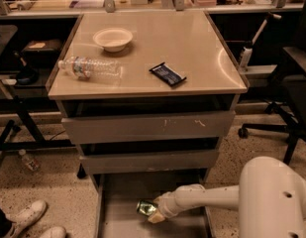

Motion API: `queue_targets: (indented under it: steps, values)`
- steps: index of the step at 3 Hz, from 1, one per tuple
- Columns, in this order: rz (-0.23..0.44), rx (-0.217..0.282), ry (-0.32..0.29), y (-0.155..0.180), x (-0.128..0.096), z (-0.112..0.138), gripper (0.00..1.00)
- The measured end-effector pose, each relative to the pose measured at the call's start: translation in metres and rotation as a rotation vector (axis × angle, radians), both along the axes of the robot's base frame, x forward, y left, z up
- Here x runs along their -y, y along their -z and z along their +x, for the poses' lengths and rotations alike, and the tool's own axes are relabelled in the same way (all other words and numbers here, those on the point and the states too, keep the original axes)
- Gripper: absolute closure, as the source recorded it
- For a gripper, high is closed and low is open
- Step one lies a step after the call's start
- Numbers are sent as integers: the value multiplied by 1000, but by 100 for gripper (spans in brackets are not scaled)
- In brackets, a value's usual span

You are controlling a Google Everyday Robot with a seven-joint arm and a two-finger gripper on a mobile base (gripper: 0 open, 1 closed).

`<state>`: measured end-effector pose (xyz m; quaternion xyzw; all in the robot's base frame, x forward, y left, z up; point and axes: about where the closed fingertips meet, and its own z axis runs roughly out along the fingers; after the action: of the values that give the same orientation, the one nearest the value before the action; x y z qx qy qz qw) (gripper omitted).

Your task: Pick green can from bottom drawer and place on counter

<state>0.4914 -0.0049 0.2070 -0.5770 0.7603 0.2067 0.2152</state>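
Observation:
The green can (pixel 144 208) is held in my gripper, just off the floor of the open bottom drawer (pixel 120 217), a shallow grey tray pulled out under the cabinet. My gripper (pixel 155 213) reaches in from the right on a white arm and is closed on the can, low over the drawer floor. The counter (pixel 192 53) is the glossy beige top of the grey cabinet, above the two closed grey drawer fronts.
On the counter lie a clear water bottle (pixel 89 67), a white bowl (pixel 113 37) and a dark snack packet (pixel 168 74). A black office chair (pixel 291 88) stands at the right. White shoes (pixel 25 217) and a small bottle (pixel 27 160) are on the floor at the left.

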Motion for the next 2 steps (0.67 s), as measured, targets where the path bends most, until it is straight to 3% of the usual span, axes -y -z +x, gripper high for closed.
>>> queue_targets:
  steps: [1,2]
  values:
    - [17,34,65,-50,24,-13,100]
    - [-11,82,127,-100,60,-25,100]
